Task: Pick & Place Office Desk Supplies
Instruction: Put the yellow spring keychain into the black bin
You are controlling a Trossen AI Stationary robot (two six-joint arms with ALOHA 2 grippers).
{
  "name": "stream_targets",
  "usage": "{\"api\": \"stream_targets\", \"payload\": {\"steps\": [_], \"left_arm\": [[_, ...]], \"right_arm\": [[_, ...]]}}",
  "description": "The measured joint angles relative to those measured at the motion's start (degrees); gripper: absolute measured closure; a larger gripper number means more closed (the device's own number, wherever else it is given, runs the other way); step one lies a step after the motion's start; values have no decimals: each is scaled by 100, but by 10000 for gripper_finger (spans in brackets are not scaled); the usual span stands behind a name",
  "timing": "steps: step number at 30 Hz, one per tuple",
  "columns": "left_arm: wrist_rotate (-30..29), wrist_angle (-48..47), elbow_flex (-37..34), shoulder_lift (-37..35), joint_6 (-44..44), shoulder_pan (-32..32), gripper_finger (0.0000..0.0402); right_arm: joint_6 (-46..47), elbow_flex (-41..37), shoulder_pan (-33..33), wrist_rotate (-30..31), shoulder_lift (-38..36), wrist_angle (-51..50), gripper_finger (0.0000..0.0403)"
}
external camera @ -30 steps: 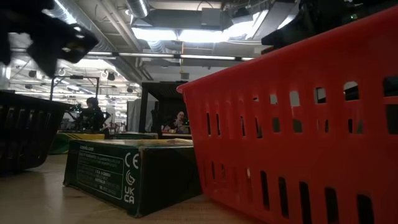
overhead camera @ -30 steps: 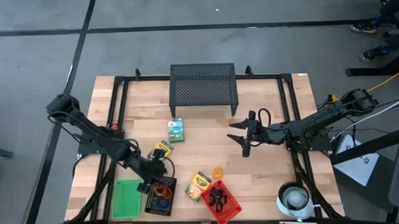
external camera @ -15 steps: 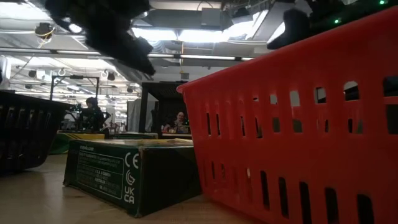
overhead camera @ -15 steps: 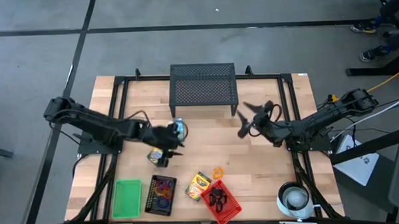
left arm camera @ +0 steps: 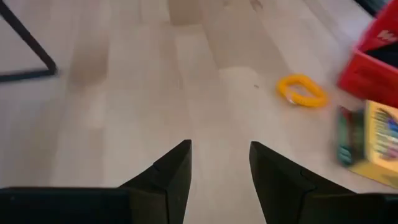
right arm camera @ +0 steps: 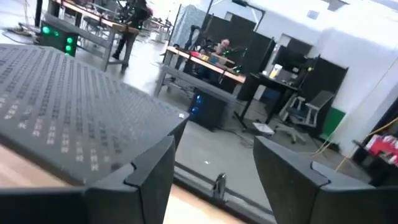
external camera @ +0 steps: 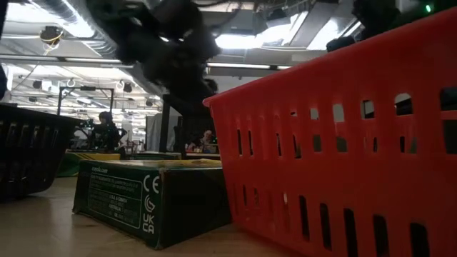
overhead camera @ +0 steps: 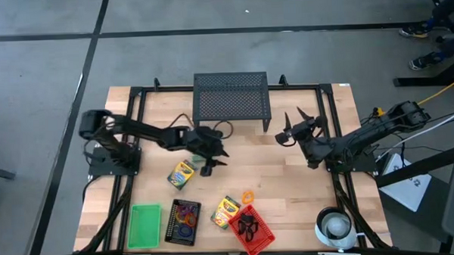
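In the high view, the flat green rectangular tray (overhead camera: pixel 145 225) lies at the lower left of the frame on the pale wooden table (overhead camera: pixel 151 115). Just right of it sits the black rectangular tray (overhead camera: pixel 182 221), holding orange and purple rings (overhead camera: pixel 187 214).

Above these trays, 1 yellow-and-green crayon-like box (overhead camera: pixel 181 174) lies flat on the table, left of frame centre. The left gripper (overhead camera: pixel 213 160) hangs just right of this box, near mid-frame, apart from it. In the left wrist view its 2 dark fingers (left arm camera: pixel 168 174) stand apart with bare wood between them; the jaws are open and hold nothing. That view also shows a yellow ring (left arm camera: pixel 301 91) lying flat on the table.

The large black perforated metal stand (overhead camera: pixel 231 98) occupies the upper centre of the high view.

A 2nd yellow-and-green crayon-like box (overhead camera: pixel 225 211) lies at lower centre, touching or nearly touching the red slotted plastic basket (overhead camera: pixel 262 234), which contains small black clips (overhead camera: pixel 247 225).

The right gripper (overhead camera: pixel 293 127) hovers right of centre, just beside the stand's right edge. Its fingers (right arm camera: pixel 149 171) are spread and empty.

A white round roll (overhead camera: pixel 335 226) sits at the lower right.
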Motion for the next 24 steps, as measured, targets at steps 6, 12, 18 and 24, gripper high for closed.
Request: {"api": "stream_targets", "payload": {"steps": [6, 12, 18, 24], "left_arm": [[1226, 16, 728, 668, 417, 397, 242], [1892, 6, 1134, 1047, 91, 808, 242], [2011, 5, 1176, 1075, -475, 819, 250], [2921, -97, 1464, 1261, -1088, 520, 276]], "right_arm": [[1584, -766, -202, -686, -37, -17, 184], [2004, -1132, -827, -1539, -170, -25, 184], [1745, -1138, -1348, -2100, -168, -271, 184], [2064, -1141, -1973, -3165, -166, -900, 184]]}}
